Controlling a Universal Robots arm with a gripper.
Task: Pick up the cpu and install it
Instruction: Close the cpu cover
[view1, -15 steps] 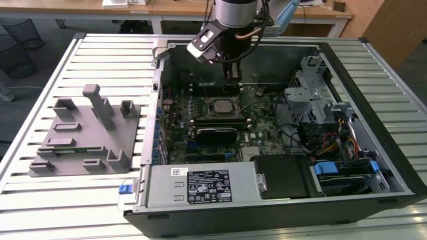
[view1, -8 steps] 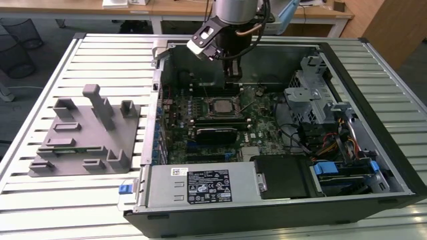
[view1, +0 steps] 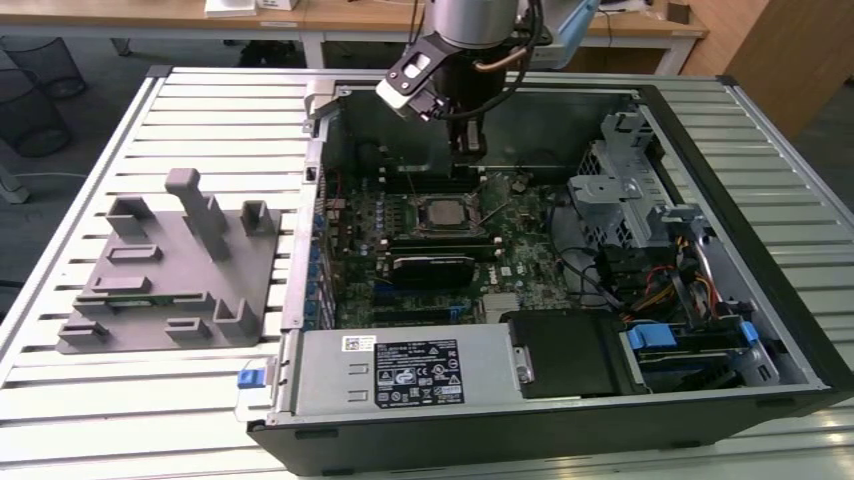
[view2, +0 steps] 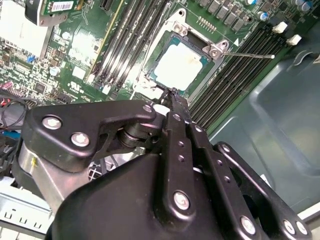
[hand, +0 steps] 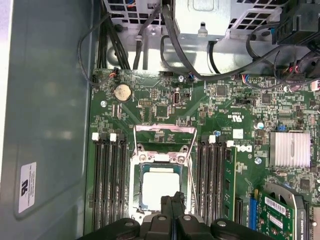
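Your hand (view1: 467, 152) hangs inside the open computer case (view1: 747, 210), up over the green board (view1: 527, 250). Its fingers (hand: 168, 202) are pressed together with nothing pinched between them. The cpu (view1: 439, 212) isn't in the hand. It sits flat in the socket (hand: 135, 175) in the middle of the board, silvery top facing up. In both wrist views the closed fingertips line up over one edge of the chip, and in the exterior view the hand looks clear of it. Rows of black memory slots (hand: 107, 185) run along both sides of the socket. The case takes up most of the slatted counter (view1: 80, 400), but stops short of the edge on the exterior view's right. A grey plastic fixture (view1: 167, 270) lies near the counter's opposite edge, well apart from the hand.
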